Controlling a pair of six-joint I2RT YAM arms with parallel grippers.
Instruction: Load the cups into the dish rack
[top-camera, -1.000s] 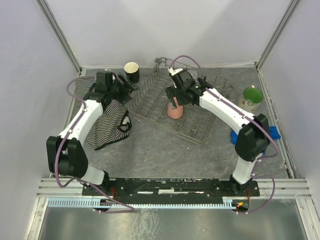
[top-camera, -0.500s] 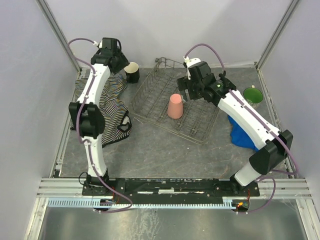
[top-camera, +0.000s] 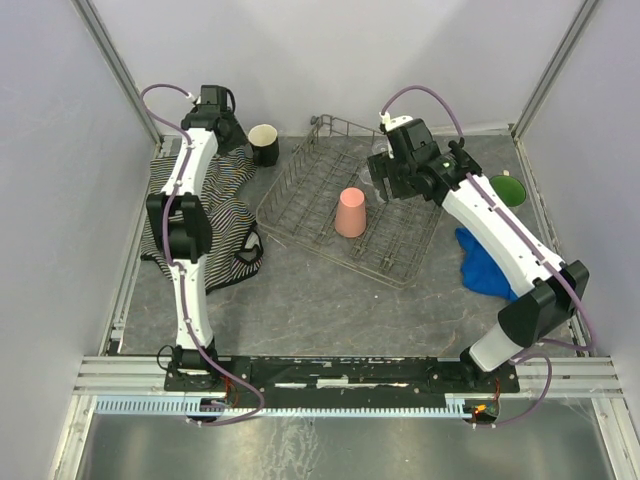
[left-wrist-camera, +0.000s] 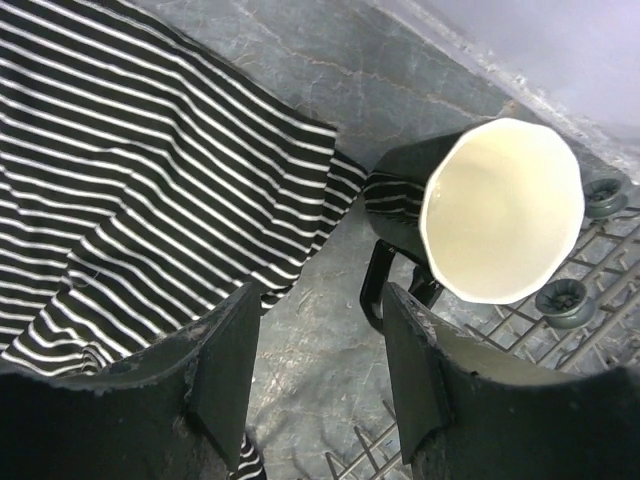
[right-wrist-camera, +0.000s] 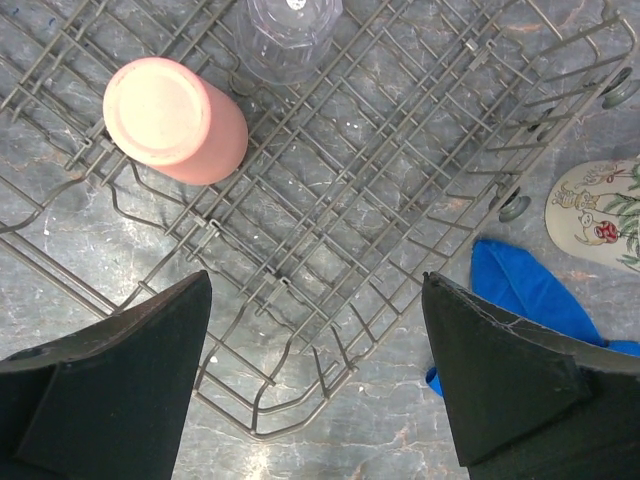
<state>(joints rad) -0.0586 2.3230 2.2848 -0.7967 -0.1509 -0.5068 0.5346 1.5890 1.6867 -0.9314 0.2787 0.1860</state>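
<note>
The salmon-pink tumbler (top-camera: 350, 212) stands upside down in the grey wire dish rack (top-camera: 300, 195). It also shows in the right wrist view (right-wrist-camera: 175, 120), next to the small clear glass (right-wrist-camera: 288, 35), which is also in the rack (right-wrist-camera: 400, 190). The black mug with cream interior (top-camera: 264, 143) stands on the table left of the rack's back corner. My left gripper (left-wrist-camera: 320, 330) is open and empty just short of the mug (left-wrist-camera: 490, 210), near its handle. My right gripper (right-wrist-camera: 315, 330) is wide open and empty above the rack. The floral mug (top-camera: 505, 190) stands right of the rack.
A black-and-white striped cloth (top-camera: 210, 235) lies left of the rack, under my left arm, and shows in the left wrist view (left-wrist-camera: 130, 170). A blue cloth (top-camera: 485, 265) lies right of the rack, in front of the floral mug (right-wrist-camera: 600, 215). Enclosure walls ring the table.
My right gripper rose and moved back and right. My left arm swung from over the striped cloth to the back left, beside the black mug.
</note>
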